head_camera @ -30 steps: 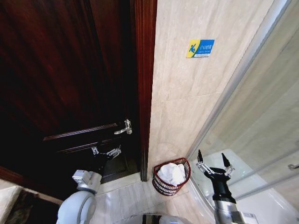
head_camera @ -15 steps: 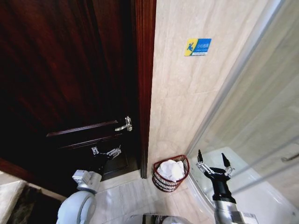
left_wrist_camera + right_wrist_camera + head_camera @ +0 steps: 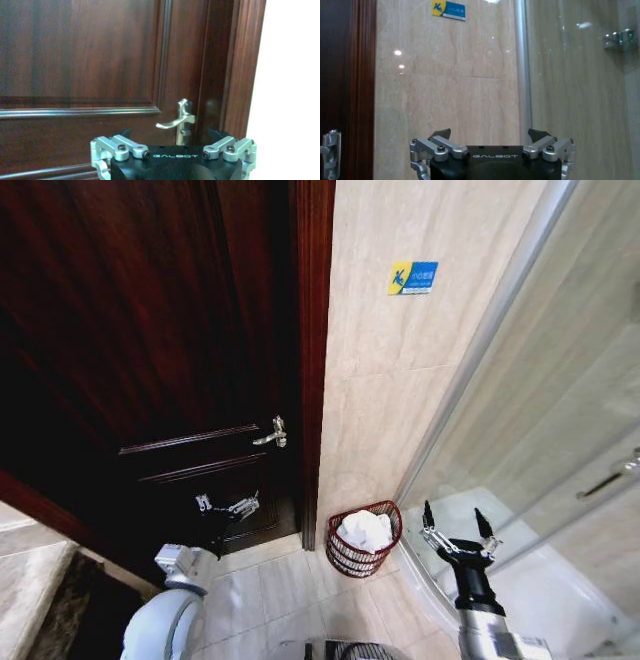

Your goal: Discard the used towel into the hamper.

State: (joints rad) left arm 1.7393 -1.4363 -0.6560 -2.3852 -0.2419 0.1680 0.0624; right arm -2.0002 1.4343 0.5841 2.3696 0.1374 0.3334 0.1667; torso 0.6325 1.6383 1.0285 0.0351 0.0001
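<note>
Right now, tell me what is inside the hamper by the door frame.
A bunched white towel lies inside the hamper, filling its mouth up to about the rim. Anything beneath the towel is covered, and so is the hamper's bottom. The open right gripper is beside the hamper, holding nothing.

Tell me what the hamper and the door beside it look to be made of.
The hamper: thin dark reddish-brown woven wires, openwork, probably coated metal. The towel inside it: soft white cloth, rumpled. The door: dark wood with visible grain and a glossy varnish.
</note>
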